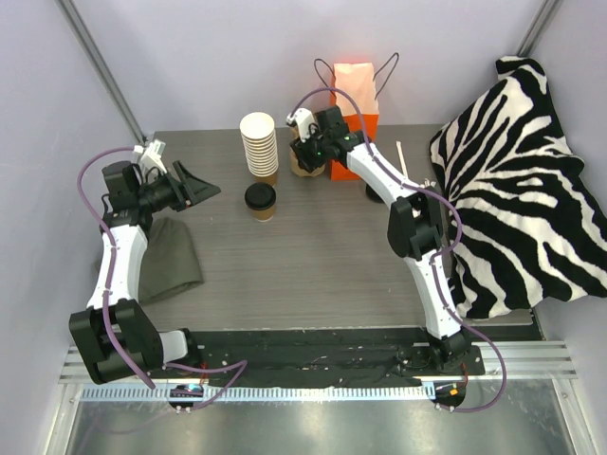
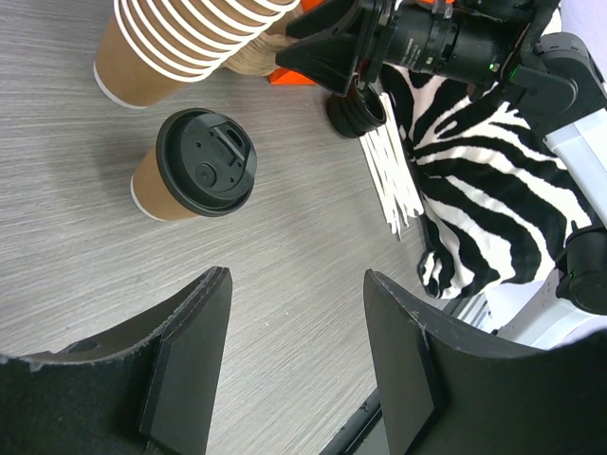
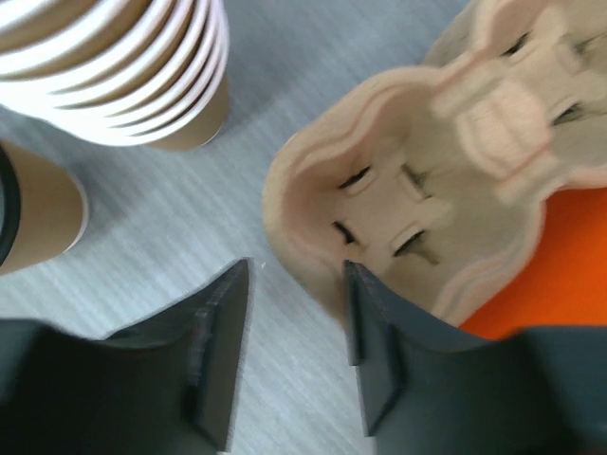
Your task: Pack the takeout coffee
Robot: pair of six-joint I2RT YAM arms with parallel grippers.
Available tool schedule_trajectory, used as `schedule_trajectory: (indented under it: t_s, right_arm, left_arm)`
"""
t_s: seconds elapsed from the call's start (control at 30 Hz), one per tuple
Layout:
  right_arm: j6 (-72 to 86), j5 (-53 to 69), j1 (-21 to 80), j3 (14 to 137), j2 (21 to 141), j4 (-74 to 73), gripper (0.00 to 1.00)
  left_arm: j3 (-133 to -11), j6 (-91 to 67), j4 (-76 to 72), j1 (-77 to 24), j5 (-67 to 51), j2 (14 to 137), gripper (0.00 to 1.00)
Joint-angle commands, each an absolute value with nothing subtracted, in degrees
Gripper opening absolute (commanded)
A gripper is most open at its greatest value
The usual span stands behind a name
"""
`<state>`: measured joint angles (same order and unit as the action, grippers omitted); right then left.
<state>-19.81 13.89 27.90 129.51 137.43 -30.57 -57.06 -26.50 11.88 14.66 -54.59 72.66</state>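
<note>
The takeout coffee [image 1: 260, 201] is a short brown paper cup with a pale base rim and a round black lid with a sip hole. It stands upright on the grey wood-grain surface [image 1: 322, 256], just in front of a tall stack of lidless white-rimmed brown cups [image 1: 259, 142] and apart from it.

Plain pale walls close the surface in on three sides. At the back stands an orange paper bag [image 1: 356, 95] with thin handles. To the left of it a pale pulp cup carrier [image 3: 427, 190] rests partly on something orange. A zebra-striped cloth [image 1: 522, 190] is draped over the right edge. Beside it lie white stir sticks [image 2: 394, 180] and a small pile of loose black lids [image 2: 356, 114]. A dark green cloth [image 1: 171, 261] lies at the left.

The left pincer [image 2: 294, 313] hangs above the surface with its jaws wide apart, holding and touching nothing; the coffee sits ahead of it. The right pincer [image 3: 296, 313] is over the near rim of the carrier, jaws apart and gripping nothing. Whether one finger [image 3: 370, 351] brushes that rim, I cannot tell.
</note>
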Motion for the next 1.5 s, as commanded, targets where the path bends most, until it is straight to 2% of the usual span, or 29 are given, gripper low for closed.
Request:
schedule_trajectory:
  t_s: [0.0,0.23,0.57,0.7,0.83,0.93,1.0,1.03,1.13,1.3,1.4,1.47]
  right_arm:
    - [-21.8,17.5,28.0,129.3,134.8,-33.5,0.47]
    - [-23.6,21.1,28.0,127.7,133.3,-38.0,0.36]
    - [-25.5,21.7,28.9,123.1,127.1,-41.0,0.34]
    - [-25.8,20.6,28.9,123.9,127.8,-40.8,0.39]
    - [-25.5,19.9,29.0,125.5,129.2,-40.3,0.59]
    - [-26.1,18.6,29.6,126.3,130.7,-40.3,0.60]
    - [-27.0,18.9,29.9,126.0,131.1,-41.0,0.53]
    - [-27.4,19.3,30.0,126.1,131.2,-41.6,0.46]
    - [-29.0,21.0,30.1,124.4,129.3,-43.5,0.38]
    - [-30.8,21.1,30.6,117.1,123.4,-43.8,0.31]
    - [-30.7,21.9,30.7,114.4,120.3,-45.1,0.22]
    - [-31.1,22.4,30.8,112.7,118.4,-46.6,0.20]
  left_arm:
    - [-58.2,-26.4,11.3,14.7,-55.1,72.5,0.62]
    - [-58.1,-26.5,11.3,14.8,-55.1,72.0,0.62]
    - [-57.9,-27.6,10.8,14.8,-55.2,72.2,0.62]
    - [-57.8,-28.0,10.4,14.7,-55.3,72.2,0.62]
    - [-57.7,-27.8,10.4,14.7,-55.2,72.0,0.62]
    - [-57.7,-27.7,10.3,14.7,-55.1,72.3,0.62]
    - [-57.8,-27.8,10.3,14.7,-55.2,72.5,0.62]
    - [-58.0,-27.8,10.5,14.7,-55.2,72.4,0.62]
    - [-57.9,-27.4,10.5,14.7,-55.1,72.2,0.62]
    - [-57.7,-27.7,10.4,14.7,-55.3,72.2,0.62]
    - [-57.7,-28.2,9.8,14.7,-55.5,72.3,0.62]
    - [-57.7,-28.3,9.6,14.7,-55.5,72.1,0.62]
